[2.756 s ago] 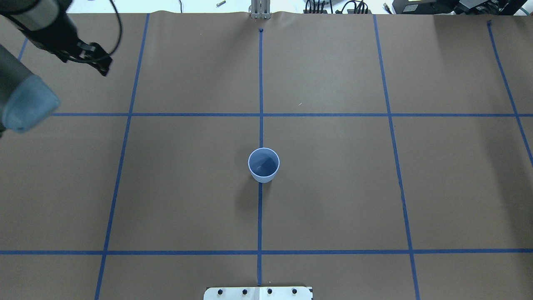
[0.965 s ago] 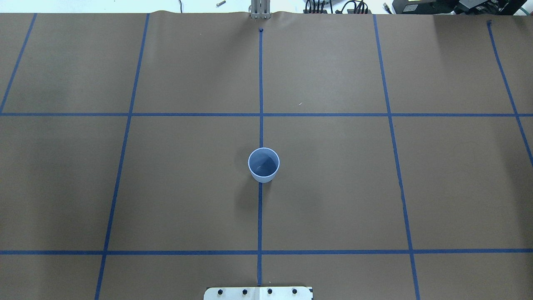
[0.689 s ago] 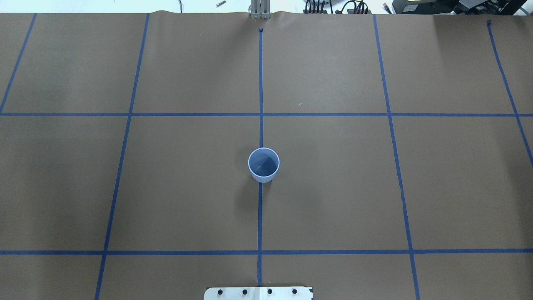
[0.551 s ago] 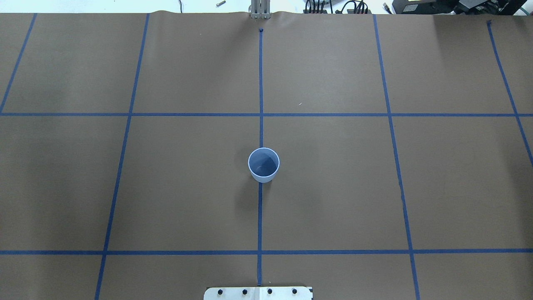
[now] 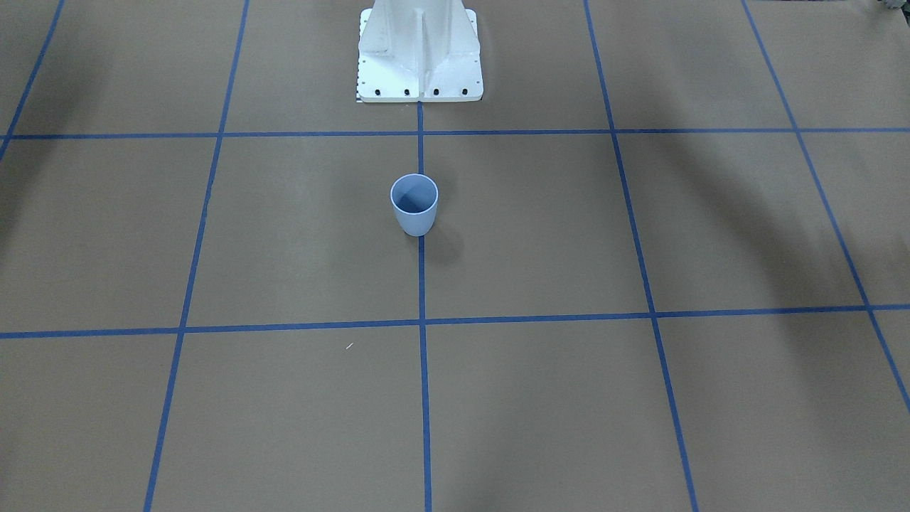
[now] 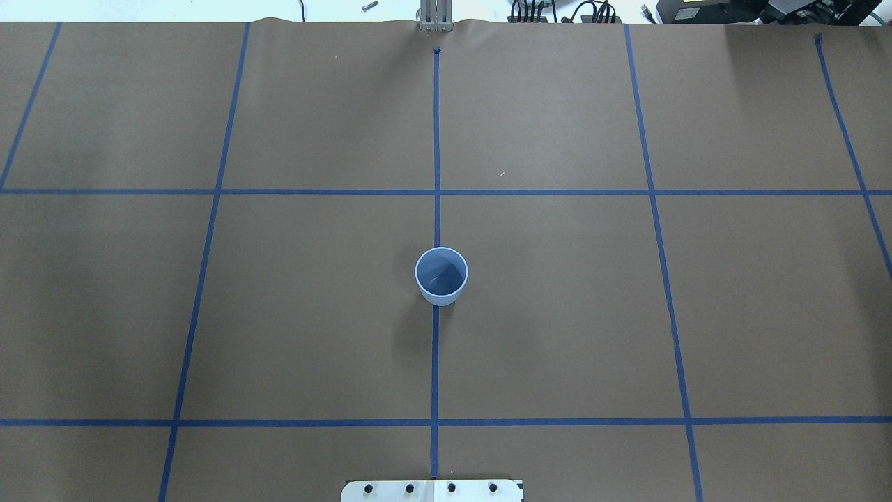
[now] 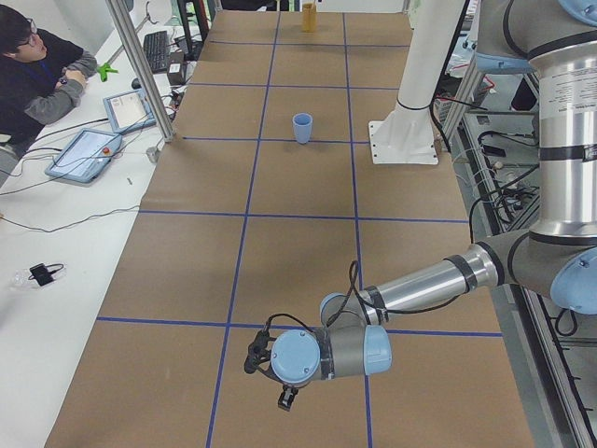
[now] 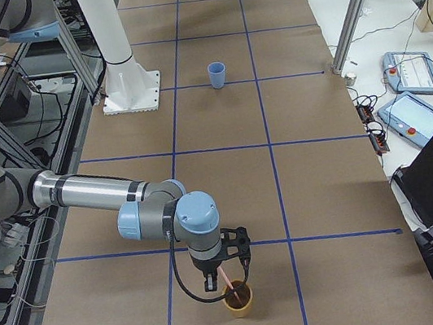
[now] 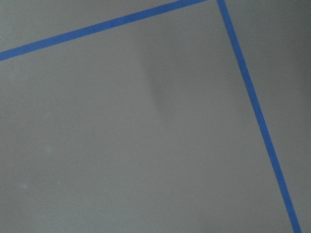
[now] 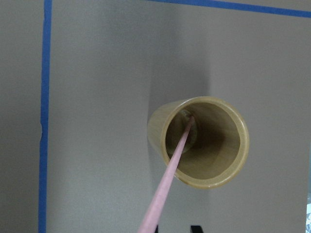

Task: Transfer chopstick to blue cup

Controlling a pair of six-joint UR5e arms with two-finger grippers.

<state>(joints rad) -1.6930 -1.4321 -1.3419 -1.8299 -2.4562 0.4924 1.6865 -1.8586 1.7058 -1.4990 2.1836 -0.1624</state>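
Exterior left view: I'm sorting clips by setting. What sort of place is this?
Probably a robotics lab set up for recording: a paper-covered table marked with a blue tape grid, an industrial arm reaching over it, and an operator seated beside it with control tablets.

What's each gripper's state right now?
Left gripper: cannot be told.
Right gripper: cannot be told; it hangs over the chopstick in the yellow cup.

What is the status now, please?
Left gripper over bare table, right gripper above yellow cup; grip unclear. Pink chopstick stands in yellow cup; blue cup empty. No obstacle seen between.
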